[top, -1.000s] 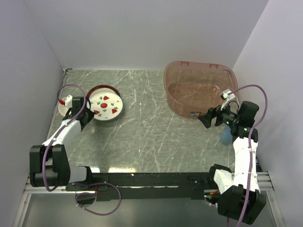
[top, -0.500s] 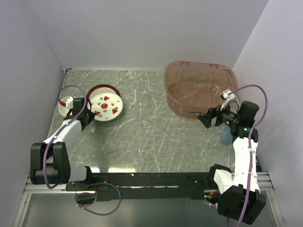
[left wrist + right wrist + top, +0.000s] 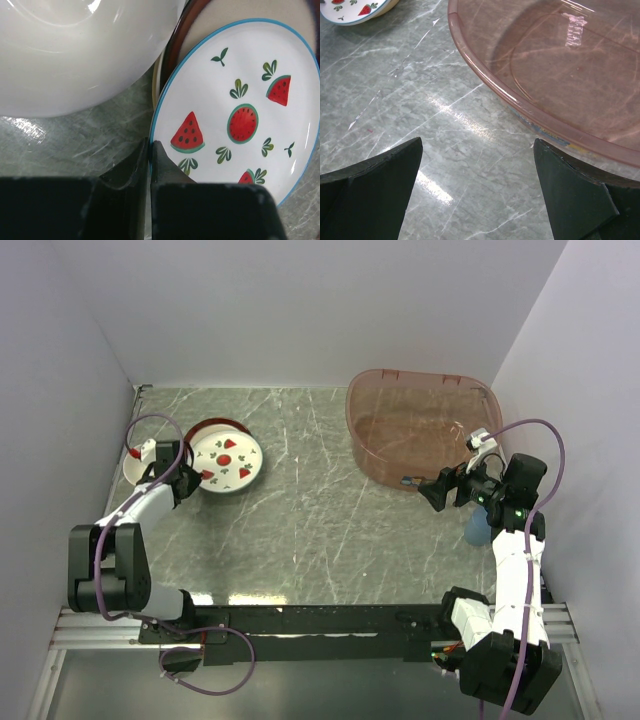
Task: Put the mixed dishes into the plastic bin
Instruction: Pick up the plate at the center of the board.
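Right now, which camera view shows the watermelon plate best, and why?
The left wrist view: the plate fills much of the frame, its blue rim and watermelon pattern sharp, the left gripper's tips touching its edge. The top view shows it small; the right wrist view catches only a sliver in its corner.

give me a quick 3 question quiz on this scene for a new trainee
1. True or false: the plastic bin already holds a dish.
2. Which jaws touch the rim of the patterned plate: A left, B right?
3. Fill in: the red slices painted on that plate are ___.
Key: 1 false; 2 A; 3 watermelon.
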You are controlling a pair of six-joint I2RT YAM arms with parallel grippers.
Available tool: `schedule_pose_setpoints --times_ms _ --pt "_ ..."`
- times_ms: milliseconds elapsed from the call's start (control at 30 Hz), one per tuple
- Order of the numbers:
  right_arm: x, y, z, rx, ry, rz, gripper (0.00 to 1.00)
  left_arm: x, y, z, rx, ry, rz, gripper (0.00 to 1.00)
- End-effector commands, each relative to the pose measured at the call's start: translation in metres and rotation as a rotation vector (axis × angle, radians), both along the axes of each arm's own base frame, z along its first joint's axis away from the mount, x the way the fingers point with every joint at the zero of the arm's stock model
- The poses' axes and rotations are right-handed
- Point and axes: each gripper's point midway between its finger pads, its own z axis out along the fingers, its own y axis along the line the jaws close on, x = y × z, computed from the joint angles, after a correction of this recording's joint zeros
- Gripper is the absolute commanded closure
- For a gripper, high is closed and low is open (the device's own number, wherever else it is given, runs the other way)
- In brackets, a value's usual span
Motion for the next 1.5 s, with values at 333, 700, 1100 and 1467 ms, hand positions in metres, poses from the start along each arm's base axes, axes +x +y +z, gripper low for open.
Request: schedule_pose_setpoints --times_ms 333,700,1100,1467 --pt "0.004 0.001 0.023 -0.031 -0.077 0.016 0.00 0.015 -0.001 0.009 -0.038 -0.052 0.020 0.81" --pt "0.004 0.001 0.023 -0.034 -0.079 0.016 0.00 0.012 -0.005 0.008 -0.065 -0.057 0.019 0.68" --pt "0.003 0.001 0.024 -0.036 -0.081 0.021 0.00 0.014 -0.018 -0.006 -0.137 -0.055 -0.015 0.50" --pt "0.002 0.002 0.025 -0.036 -0.083 0.026 0.00 0.011 -0.021 -0.017 -0.171 -0.070 -0.011 0.57"
